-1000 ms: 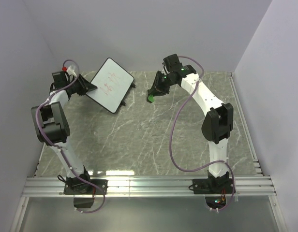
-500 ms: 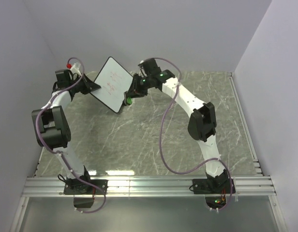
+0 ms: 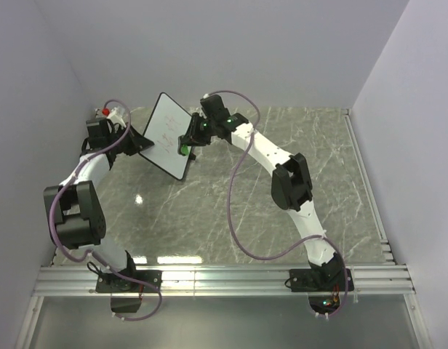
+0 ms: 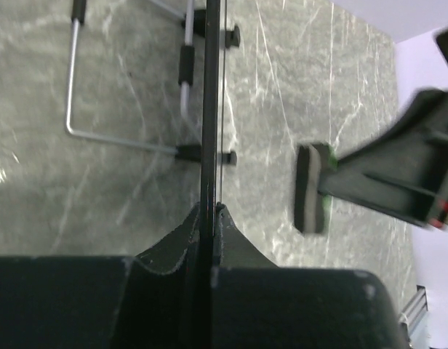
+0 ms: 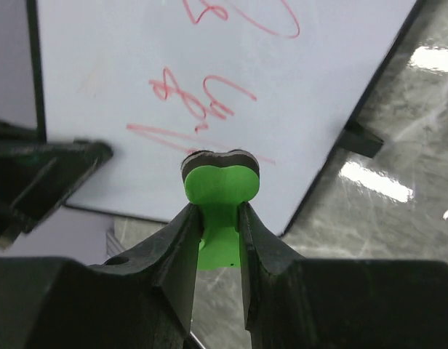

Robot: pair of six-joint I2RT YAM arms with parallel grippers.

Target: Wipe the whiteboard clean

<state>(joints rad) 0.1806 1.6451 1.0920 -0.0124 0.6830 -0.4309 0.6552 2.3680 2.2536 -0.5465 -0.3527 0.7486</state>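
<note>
**Left fingers.** You see the left gripper (image 4: 209,211) shut flat on the left edge of the whiteboard (image 4: 209,109). In the left wrist view the board appears edge-on, as a thin dark line running straight away from the fingertips.

**Right fingers.** The right gripper (image 5: 218,211) is closed on the waist of a green eraser (image 5: 219,185). Its dark felt pad is turned toward the board.

**Eraser and board.** In the right wrist view the pad sits in front of the lower red marks (image 5: 202,94). In the left wrist view a clear gap shows between the pad and the board, so the two are near but apart.

**Attitude of the board.** From above, the whiteboard (image 3: 166,134) stands steeply tilted at the far left of the table (image 3: 231,211). Its written face is turned rightward, toward the right arm. Its longer visible edges run from the back wall toward you. Its back faces the left wall.

**Stand.** The wire stand (image 4: 71,87) juts from the back of the board. You cannot tell whether its feet touch the table.
</note>
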